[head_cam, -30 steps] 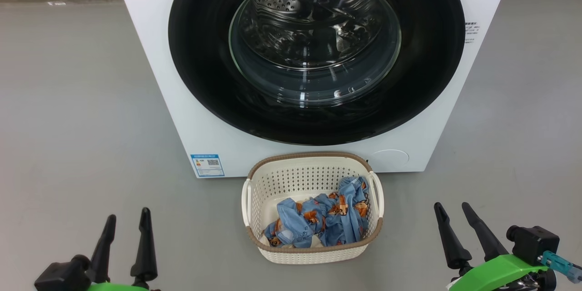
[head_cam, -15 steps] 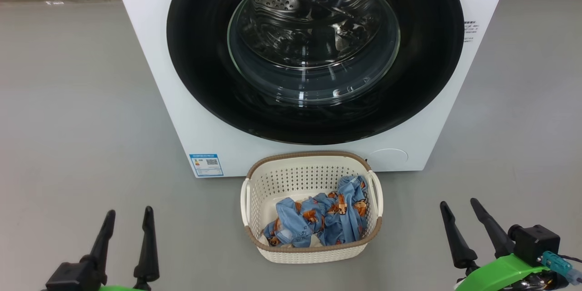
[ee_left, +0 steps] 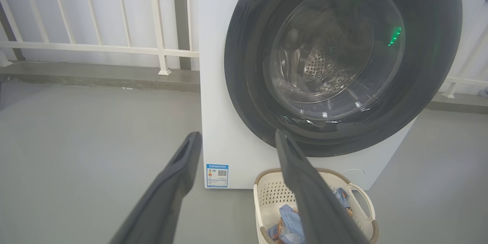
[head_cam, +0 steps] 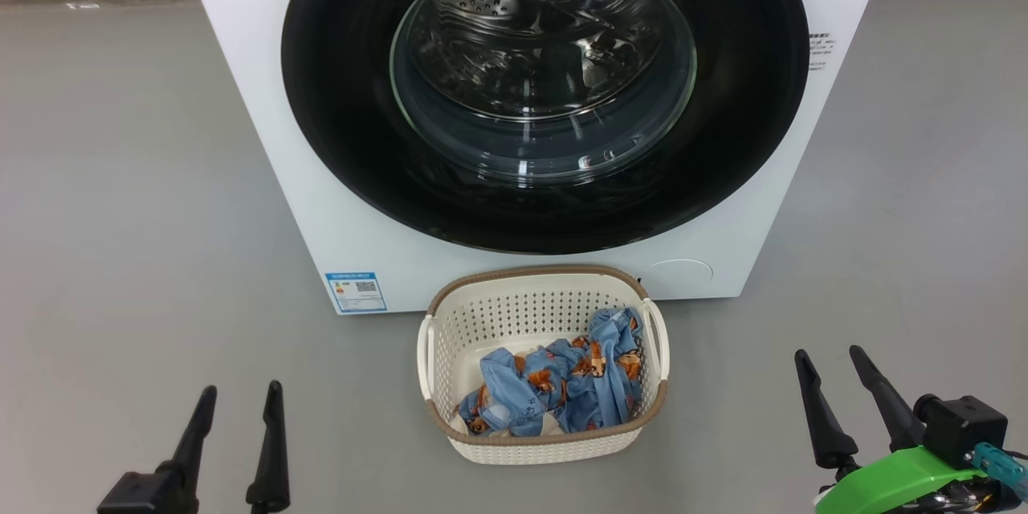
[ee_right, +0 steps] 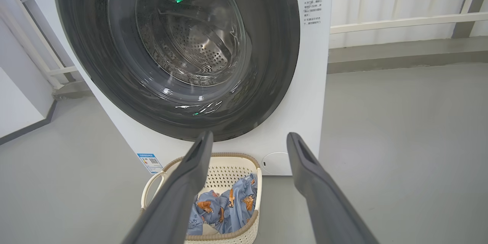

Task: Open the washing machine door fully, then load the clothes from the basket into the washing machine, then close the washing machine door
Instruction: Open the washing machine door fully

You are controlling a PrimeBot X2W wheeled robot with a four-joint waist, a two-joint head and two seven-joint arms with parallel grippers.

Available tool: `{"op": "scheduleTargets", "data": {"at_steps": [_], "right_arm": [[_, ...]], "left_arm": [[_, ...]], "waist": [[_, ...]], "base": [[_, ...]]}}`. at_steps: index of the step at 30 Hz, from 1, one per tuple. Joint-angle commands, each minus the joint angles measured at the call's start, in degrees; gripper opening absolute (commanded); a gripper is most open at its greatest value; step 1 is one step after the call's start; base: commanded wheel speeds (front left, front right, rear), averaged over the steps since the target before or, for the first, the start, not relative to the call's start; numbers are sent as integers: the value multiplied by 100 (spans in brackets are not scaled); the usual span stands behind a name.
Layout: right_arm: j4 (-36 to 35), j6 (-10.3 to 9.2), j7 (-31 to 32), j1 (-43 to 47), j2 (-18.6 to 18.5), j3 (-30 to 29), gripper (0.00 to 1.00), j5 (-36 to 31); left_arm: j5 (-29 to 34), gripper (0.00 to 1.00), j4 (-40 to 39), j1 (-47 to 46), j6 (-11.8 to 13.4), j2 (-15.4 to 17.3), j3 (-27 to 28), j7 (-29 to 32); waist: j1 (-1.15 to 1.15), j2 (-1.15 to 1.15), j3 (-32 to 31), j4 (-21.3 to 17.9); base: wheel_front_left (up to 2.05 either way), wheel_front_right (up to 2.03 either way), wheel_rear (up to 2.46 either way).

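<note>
A bare grey floor (head_cam: 120, 177) runs back to a white railing (ee_left: 95, 45) against a pale wall. On it stands the washing machine (head_cam: 385, 265), square to the robot. The washing machine door (head_cam: 544, 80) lies shut and flush against the white front; its black ring faces the robot, and the steel drum shows through the glass bowl.

The basket (head_cam: 538, 270) sits on the floor below the door, just in front of the machine's base, with one handle to the left and one to the right. It is wider than it is deep, so its long axis runs left to right. The clothes (head_cam: 562, 393) lie crumpled inside, and the bundle stretches from the near left corner up toward the right wall.

A blue label (head_cam: 356, 291) sits low on the machine's left and a round cap (head_cam: 681, 271) low on its right.

The left gripper (head_cam: 242, 387) and the right gripper (head_cam: 827, 352) hang over the floor on either side of the basket, well apart from it. Their fingers point toward the machine, spread wide, with nothing between them
</note>
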Motion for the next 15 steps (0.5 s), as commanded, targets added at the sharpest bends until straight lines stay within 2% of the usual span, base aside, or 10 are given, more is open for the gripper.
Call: {"op": "scheduleTargets", "data": {"at_steps": [1, 8, 15], "right_arm": [[-170, 9, -69, -130, -52, 77, 100, -30], [-200, 9, -69, -125, -30, 19, 100, -45], [-228, 9, -69, -142, 16, -12, 100, -62]], "left_arm": [[-1, 100, -115, -162, -14, 106, 167, -38], [-29, 100, -120, -195, -14, 127, 162, -38], [-47, 100, -98, -239, -14, 147, 142, -38]], "waist": [[0, 0, 16, -10], [0, 0, 53, -39], [0, 0, 117, -56]], "base": [[65, 19, -85], [97, 42, -139], [143, 85, -229]]}}
